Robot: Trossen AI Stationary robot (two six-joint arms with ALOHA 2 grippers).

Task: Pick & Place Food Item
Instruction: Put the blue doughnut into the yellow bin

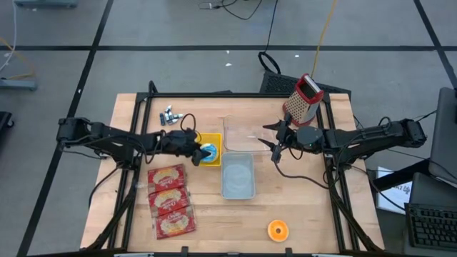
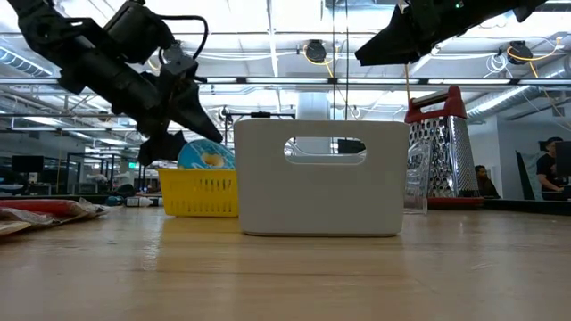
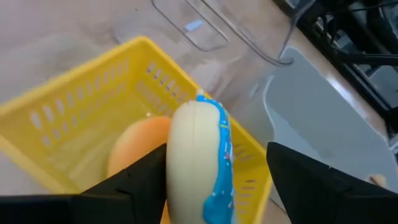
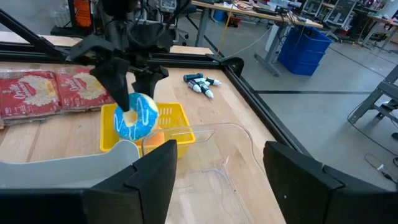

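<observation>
A doughnut with blue icing (image 3: 199,162) stands on edge inside the yellow basket (image 3: 74,118), beside an orange-coloured item (image 3: 134,149) that lies in the basket. My left gripper (image 3: 216,149) is open and slants down over the basket (image 1: 209,150), one finger on either side of the doughnut (image 4: 135,117). My right gripper (image 4: 217,155) is open and empty. It hangs high above the clear container (image 1: 239,134), right of the basket. My left gripper stands open around the doughnut, coming slanting down from the table's left. One finger (image 3: 143,180) lies right beside the doughnut's pale underside (image 3: 183,155); I cannot tell whether it touches. The other finger stands clear of the iced side.
A white bin (image 1: 238,176) sits just right of the basket, with the clear container behind it. A red-topped grater (image 1: 303,98) stands at the far right. Three red food packets (image 1: 170,200) lie near left, an orange ring (image 1: 278,230) near right, markers (image 1: 170,116) far left.
</observation>
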